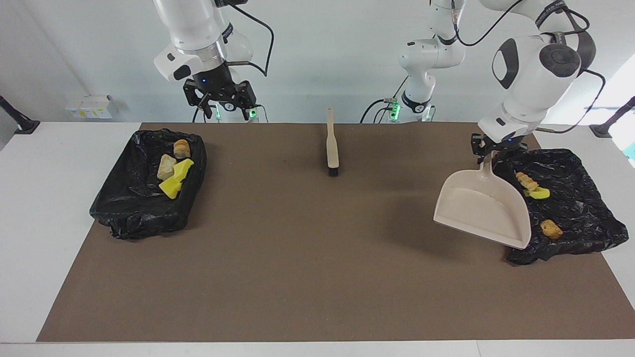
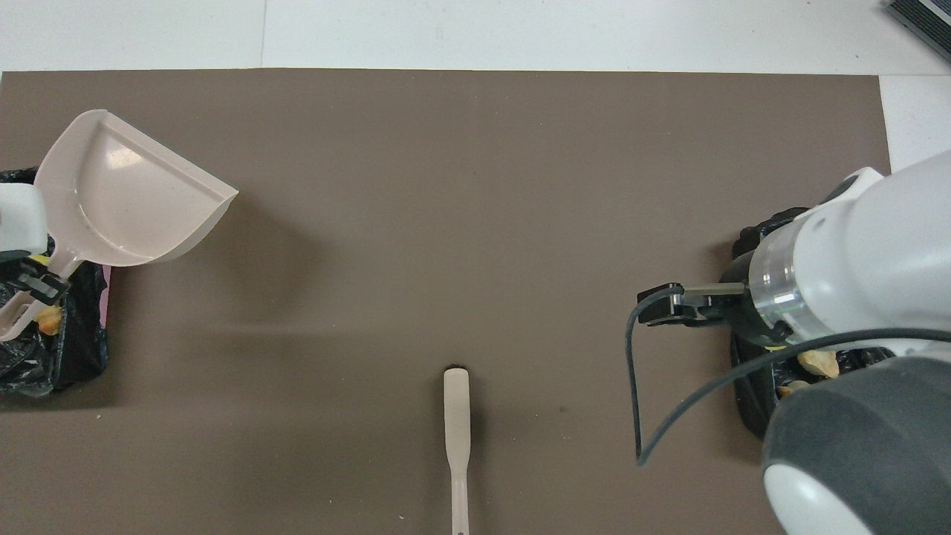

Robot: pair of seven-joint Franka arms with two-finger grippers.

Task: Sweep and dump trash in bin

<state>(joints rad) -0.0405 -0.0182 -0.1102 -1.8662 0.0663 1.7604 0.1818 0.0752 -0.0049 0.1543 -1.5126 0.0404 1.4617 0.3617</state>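
Note:
My left gripper [image 1: 489,152] is shut on the handle of the beige dustpan [image 1: 480,208], which hangs empty over the mat beside the bin [image 1: 583,166] at the left arm's end. Trash lies in that black-lined bin: a tan lump [image 1: 527,181], a yellow chunk [image 1: 539,194] and a brown lump [image 1: 551,229]. From overhead the dustpan [image 2: 126,197] and my left gripper [image 2: 33,286] show at the edge. My right gripper [image 1: 221,100] hangs open and empty, up in the air over the mat, close to the second bin [image 1: 126,210].
The second bin holds a yellow sponge [image 1: 175,181] and two bread lumps [image 1: 166,166]. A beige brush [image 1: 331,145] lies on the brown mat [image 1: 307,258] midway between the arms, close to the robots; overhead, the brush [image 2: 457,423] is seen too.

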